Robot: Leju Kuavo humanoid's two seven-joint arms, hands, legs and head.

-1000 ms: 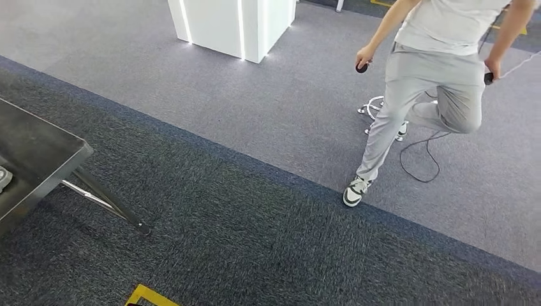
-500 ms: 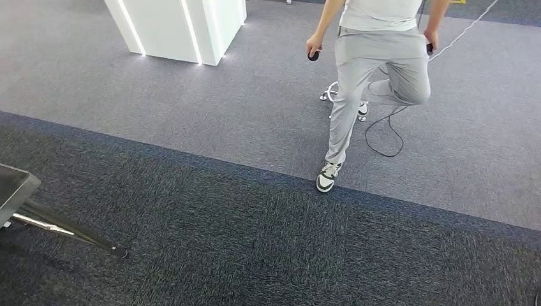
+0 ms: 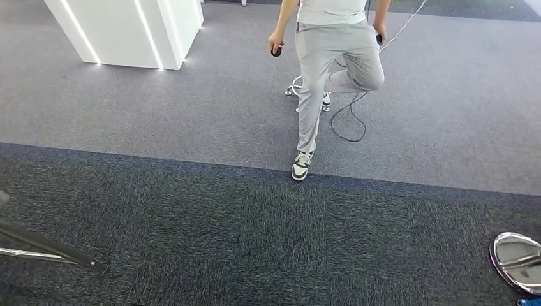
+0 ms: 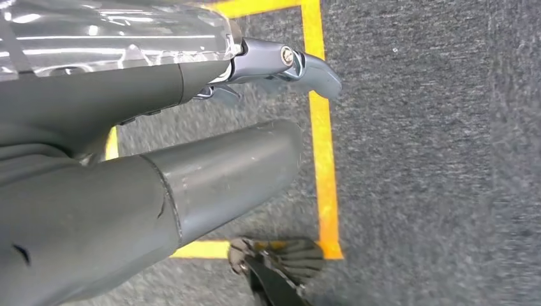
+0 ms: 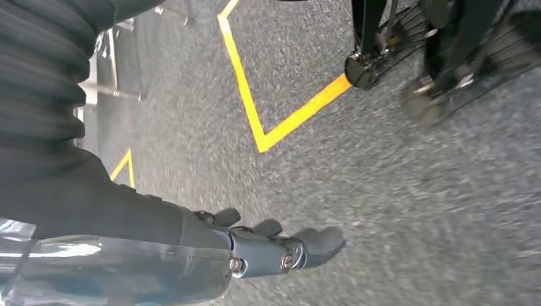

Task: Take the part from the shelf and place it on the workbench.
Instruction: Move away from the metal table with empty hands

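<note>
My left hand (image 4: 191, 178) hangs above dark carpet. Its thick grey thumb and darker fingers (image 4: 300, 64) are spread apart with nothing between them. My right hand (image 5: 255, 248) also hangs over the carpet, fingers (image 5: 319, 245) stretched out and holding nothing. The head view looks down at carpet, with a shiny silver rounded piece (image 3: 518, 258) at the lower right edge.
A person (image 3: 328, 51) stands ahead on the lighter carpet with a controller in each hand, a cable (image 3: 349, 127) trailing behind. A white lit pillar (image 3: 127, 32) stands at the back left. A metal table leg (image 3: 44, 250) slants at the lower left. Yellow floor tape (image 4: 322, 127) runs under my hands, and a black wheeled frame (image 5: 383, 44) stands nearby.
The whole head view has swung right: the dark table has slid out at the left, leaving its leg. The person and pillar shifted left in the picture, and the shiny silver piece came in.
</note>
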